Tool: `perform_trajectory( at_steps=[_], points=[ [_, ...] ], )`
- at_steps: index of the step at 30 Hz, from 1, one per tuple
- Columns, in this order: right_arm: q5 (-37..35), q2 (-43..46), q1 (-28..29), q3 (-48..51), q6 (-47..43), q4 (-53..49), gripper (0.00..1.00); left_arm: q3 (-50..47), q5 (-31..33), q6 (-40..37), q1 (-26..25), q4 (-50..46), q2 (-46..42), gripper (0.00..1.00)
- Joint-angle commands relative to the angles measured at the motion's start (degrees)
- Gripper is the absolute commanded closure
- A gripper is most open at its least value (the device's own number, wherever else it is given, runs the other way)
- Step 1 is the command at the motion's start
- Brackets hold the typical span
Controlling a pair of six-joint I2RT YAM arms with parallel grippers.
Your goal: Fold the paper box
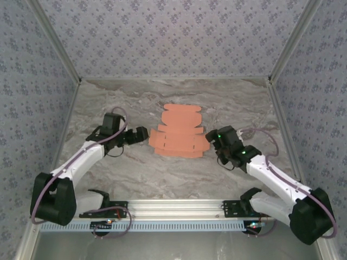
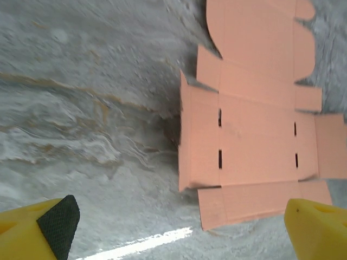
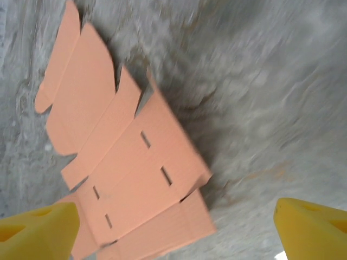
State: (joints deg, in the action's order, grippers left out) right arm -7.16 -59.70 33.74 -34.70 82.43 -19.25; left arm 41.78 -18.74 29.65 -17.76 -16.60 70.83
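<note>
1. Left end effector (image 1: 142, 135): jaws spread full wide and holding nothing. It has yellow fingers (image 2: 317, 227), one with a black textured pad (image 2: 57, 219). It sits just beside the left side of the paper box (image 1: 178, 135); no contact visible.
2. Right end effector (image 1: 215, 138): jaws also wide and empty, near the box's right side with a small gap.
3. Paper box location: about mid tabletop (image 1: 124, 103), a little toward the far edge and roughly centred between the left and right edges, with one end effector on each side.
4. Shape: unfolded die-cut blank in salmon-orange. Rectangular panels are divided by creases, with rounded flaps toward the far edge and small tabs at the corners. The centre panel has four short slots (image 2: 220, 158).
5. Not quite flat: both side panels (image 3: 179, 146) lift along their creases, with shadow underneath.
6. Handling (judgement): thin, light card, stiff across a panel but bending readily at the creases. A hard pinch would likely dent or crumple it. It will probably skate on the smooth top if pushed from one side only, so brace it from the opposite side.
7. Grip spot (judgement): the raised side-panel edges, taken mid-edge rather than at tabs or corners, since a finger can get under there.
8. Tabletop: grey marble-look, smooth, with slight glare in the left wrist view.
</note>
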Motion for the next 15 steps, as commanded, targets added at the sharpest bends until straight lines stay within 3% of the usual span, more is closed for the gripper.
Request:
perform_trajectory(
  at_steps=[1,7,15],
  points=[
    [-3.02,-3.23,4.61,-0.27,11.39,3.24,0.05,3.12,-0.49,-0.34,-0.79,-0.63,0.84,0.01],
    [-1.89,-12.75,8.05,-5.38,17.66,1.29,0.06,4.53,-0.87,-0.13,-0.78,-0.45,4.86,0.01],
    [-0.5,-17.54,8.18,-6.06,22.28,0.8,0.29,3.14,-2.06,1.25,-1.14,0.54,5.71,0.01]
  ],
)
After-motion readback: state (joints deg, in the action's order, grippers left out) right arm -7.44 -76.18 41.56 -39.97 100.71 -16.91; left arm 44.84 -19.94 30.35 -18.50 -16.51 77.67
